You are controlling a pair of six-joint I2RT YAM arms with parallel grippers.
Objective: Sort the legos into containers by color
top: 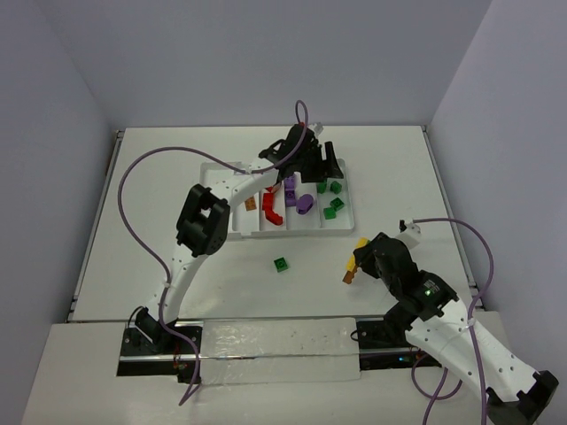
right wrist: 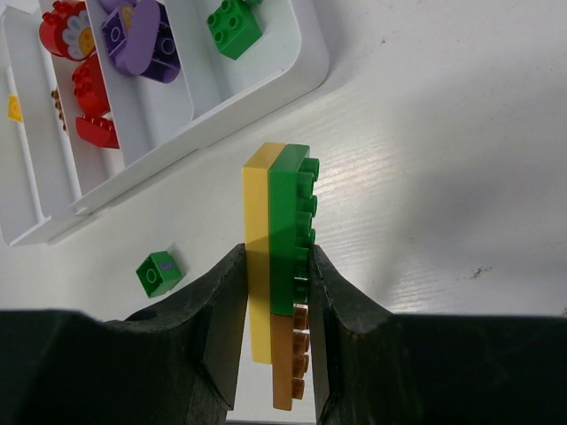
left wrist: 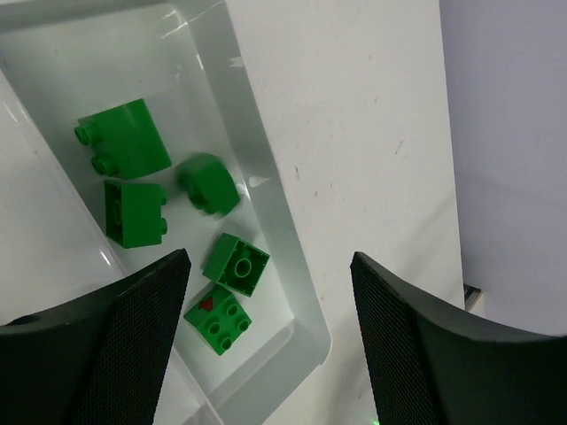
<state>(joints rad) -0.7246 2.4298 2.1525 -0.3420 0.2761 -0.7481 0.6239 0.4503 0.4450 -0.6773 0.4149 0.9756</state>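
Observation:
The white tray point(top: 221, 173) of containers lies at the table's back centre. My left gripper point(top: 323, 168) hangs open over its rightmost compartment, nothing between the fingers. Below it, in the left wrist view, my left gripper point(left wrist: 270, 266) frames several green legos point(left wrist: 236, 263) inside the tray wall point(left wrist: 266, 195). Red legos point(top: 270, 208) and purple legos point(top: 304, 202) fill middle compartments. My right gripper point(right wrist: 279, 257) is shut on a stuck-together stack point(right wrist: 288, 221) of yellow, green and orange-brown bricks, held above the table right of centre point(top: 354, 258). One green brick point(top: 281, 264) lies loose on the table.
A small orange-brown brick point(top: 251, 203) lies in a left compartment. The left arm point(top: 204, 221) reaches diagonally over the table's left half, with a purple cable point(top: 142, 177) looping beside it. Grey walls close the table's left, back and right sides.

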